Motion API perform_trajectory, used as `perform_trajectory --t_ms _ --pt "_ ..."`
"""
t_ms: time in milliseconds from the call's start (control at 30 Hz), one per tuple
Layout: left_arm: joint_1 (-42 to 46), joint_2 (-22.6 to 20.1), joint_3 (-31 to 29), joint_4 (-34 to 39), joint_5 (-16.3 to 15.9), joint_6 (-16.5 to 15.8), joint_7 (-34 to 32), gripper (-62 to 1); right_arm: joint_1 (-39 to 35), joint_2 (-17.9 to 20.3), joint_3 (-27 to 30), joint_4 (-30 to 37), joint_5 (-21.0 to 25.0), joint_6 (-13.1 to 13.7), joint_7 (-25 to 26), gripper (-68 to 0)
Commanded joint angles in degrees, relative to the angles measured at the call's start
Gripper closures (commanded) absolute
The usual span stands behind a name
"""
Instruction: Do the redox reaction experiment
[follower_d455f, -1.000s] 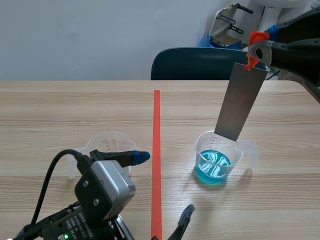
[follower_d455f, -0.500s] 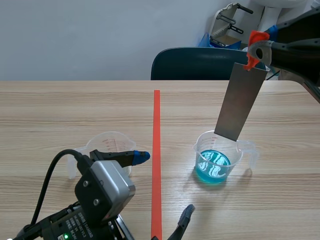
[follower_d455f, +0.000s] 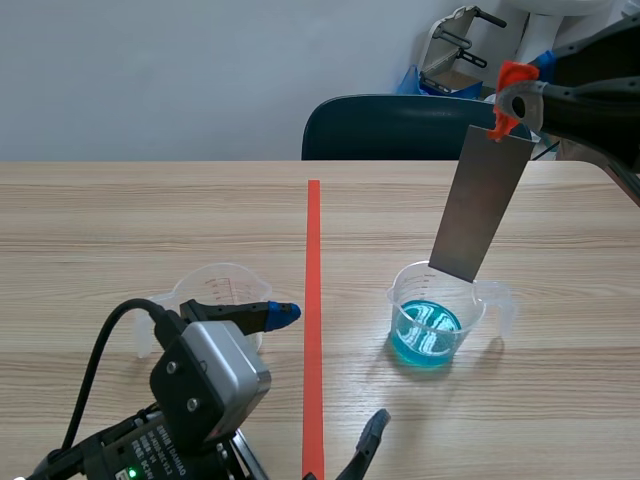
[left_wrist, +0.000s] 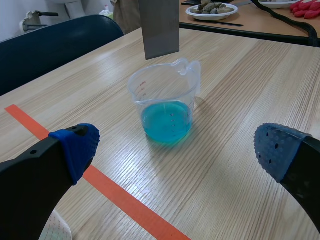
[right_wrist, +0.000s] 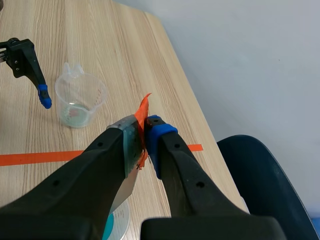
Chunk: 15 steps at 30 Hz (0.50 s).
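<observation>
A clear beaker (follower_d455f: 436, 315) of blue liquid stands right of the red tape line. Right above it hangs a grey metal sheet (follower_d455f: 480, 205), tilted, its lower edge level with the beaker's rim. My right gripper (follower_d455f: 508, 100) is shut on the sheet's top, where orange tape is stuck. The right wrist view shows the sheet (right_wrist: 131, 150) pressed between the fingers, with the blue beaker (right_wrist: 116, 220) below. A clear beaker (follower_d455f: 215, 295) with a little pale liquid sits left of the line. My left gripper (follower_d455f: 330, 370) stands open low by it, and the blue beaker (left_wrist: 165, 107) lies ahead of it, under the sheet (left_wrist: 159, 27).
A dark blue chair (follower_d455f: 400, 125) stands behind the table's far edge. The table's right edge (follower_d455f: 610, 175) runs close to the right arm. Another table with dishes (left_wrist: 215, 9) shows beyond in the left wrist view.
</observation>
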Motion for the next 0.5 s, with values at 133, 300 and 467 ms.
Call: perform_trajectory --t_ms 133,300,467 --pt "0.15 0.44 -0.11 0.66 -0.13 -0.13 -0.94 -62.3 0.66 0.63 0.66 0.31 0.85 0.35 1.07 -0.8" --pt "-0.13 1.09 -0.11 0.63 -0.11 -0.37 -0.87 -62.3 0.66 0.63 0.66 0.31 0.83 0.35 1.05 -0.8" --pt "-1.14 4.13 -0.11 0.61 -0.11 -0.37 -0.13 -31.3 0.66 0.63 0.66 0.31 0.83 0.35 1.05 -0.8"
